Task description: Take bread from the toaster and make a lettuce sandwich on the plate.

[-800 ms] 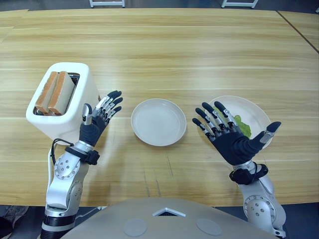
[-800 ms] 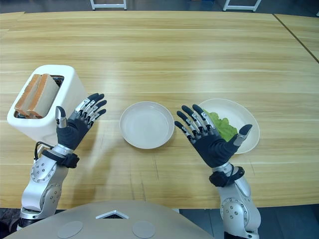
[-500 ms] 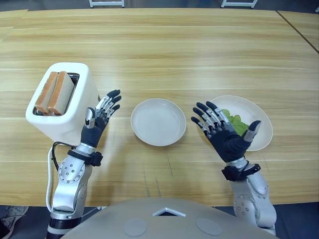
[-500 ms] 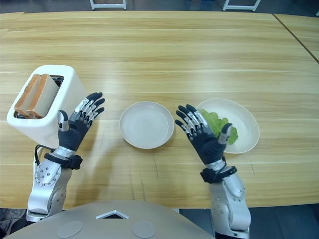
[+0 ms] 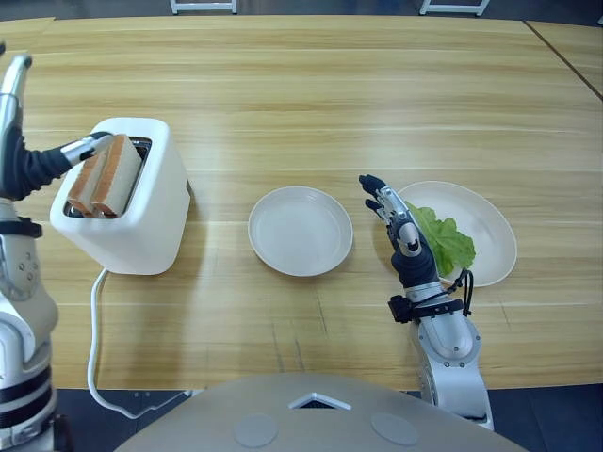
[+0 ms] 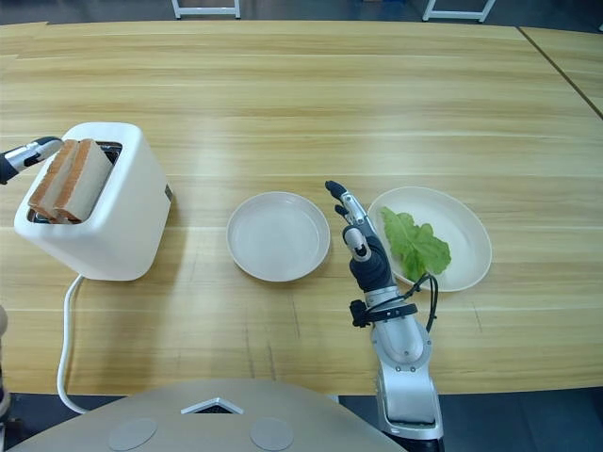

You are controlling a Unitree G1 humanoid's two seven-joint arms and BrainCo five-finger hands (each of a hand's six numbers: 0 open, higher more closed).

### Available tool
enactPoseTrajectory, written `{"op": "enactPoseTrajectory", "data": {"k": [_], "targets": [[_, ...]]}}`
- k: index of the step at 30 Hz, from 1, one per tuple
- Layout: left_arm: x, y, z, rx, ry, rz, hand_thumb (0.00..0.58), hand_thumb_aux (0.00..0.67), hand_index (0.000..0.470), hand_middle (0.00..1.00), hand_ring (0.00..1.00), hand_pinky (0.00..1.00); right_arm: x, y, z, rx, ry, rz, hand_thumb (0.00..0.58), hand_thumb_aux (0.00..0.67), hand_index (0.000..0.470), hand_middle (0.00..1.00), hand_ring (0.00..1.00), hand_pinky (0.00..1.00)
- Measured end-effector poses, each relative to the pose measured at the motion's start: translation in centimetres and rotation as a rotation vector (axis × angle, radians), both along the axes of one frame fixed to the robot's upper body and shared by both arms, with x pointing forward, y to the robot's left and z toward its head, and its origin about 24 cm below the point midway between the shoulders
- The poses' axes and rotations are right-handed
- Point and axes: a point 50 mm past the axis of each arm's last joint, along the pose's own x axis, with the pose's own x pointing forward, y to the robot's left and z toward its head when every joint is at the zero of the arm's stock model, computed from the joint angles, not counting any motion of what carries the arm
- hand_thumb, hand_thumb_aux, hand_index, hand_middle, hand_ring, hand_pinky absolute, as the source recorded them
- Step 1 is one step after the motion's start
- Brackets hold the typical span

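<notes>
The left hand point(image 5: 33, 162) is cut off by the left edge, and the toaster point(image 5: 141, 226) hides the lower halves of the bread point(image 5: 104, 174).

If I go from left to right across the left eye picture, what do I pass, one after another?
Left hand → toaster → empty plate → right hand → lettuce plate.

A pale wooden plank surface point(image 5: 330, 104), its grain running left to right. A second wooden top point(image 5: 577, 42) adjoins the surface at its far right corner. Beyond the surface's far edge, two white frames point(image 5: 203, 8) point(image 5: 453, 8) stand on dark floor point(image 5: 320, 6).
</notes>
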Motion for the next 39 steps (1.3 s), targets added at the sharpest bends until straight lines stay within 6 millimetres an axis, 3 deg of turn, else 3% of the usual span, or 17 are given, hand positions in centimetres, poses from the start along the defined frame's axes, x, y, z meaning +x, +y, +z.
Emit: {"op": "enactPoseTrajectory", "data": {"k": [3, 5, 8, 15, 24, 33, 39], "targets": [[0.4, 2.2, -0.2, 0.085, 0.068, 0.102, 0.0, 0.0, 0.0, 0.0, 0.0, 0.0, 0.0, 0.1, -0.2, 0.002, 0.004, 0.001, 0.0, 0.0, 0.0, 0.0, 0.0, 0.0], [0.7, 2.5, -0.7, 0.112, 0.114, 0.113, 0.0, 0.0, 0.0, 0.0, 0.0, 0.0, 0.0, 0.1, -0.2, 0.003, 0.0, -0.001, 0.0, 0.0, 0.0, 0.0, 0.0, 0.0], [1.2, 1.6, -2.4, 0.129, 0.216, 0.068, 0.0, 0.0, 0.0, 0.0, 0.0, 0.0, 0.0, 0.1, -0.2, 0.004, 0.0, -0.003, 0.0, 0.0, 0.0, 0.0, 0.0, 0.0], [1.5, -0.9, -2.1, 0.192, 0.248, -0.026, 0.0, 0.0, 0.0, 0.0, 0.0, 0.0, 0.1, 0.2, -0.2, 0.007, -0.004, -0.005, 0.0, 0.0, 0.0, 0.0, 0.0, 0.0], [1.1, -0.2, -3.6, 0.214, 0.361, 0.017, 0.0, 0.0, 0.0, 0.0, 0.0, 0.0, 0.1, 0.3, -0.1, 0.008, -0.009, 0.0, 0.0, 0.0, 0.0, 0.0, 0.0, 0.0], [0.7, 0.6, -1.8, 0.221, 0.265, 0.054, 0.0, 0.0, 0.0, 0.0, 0.0, 0.0, -0.1, 0.3, -0.2, 0.002, -0.01, 0.005, 0.0, 0.0, 0.0, 0.0, 0.0, 0.0], [0.5, 1.0, -2.8, 0.229, 0.314, 0.07, 0.0, 0.0, 0.0, 0.0, 0.0, 0.0, -0.1, 0.3, -0.2, 0.002, -0.006, 0.006, 0.0, 0.0, 0.0, 0.0, 0.0, 0.0]]}}
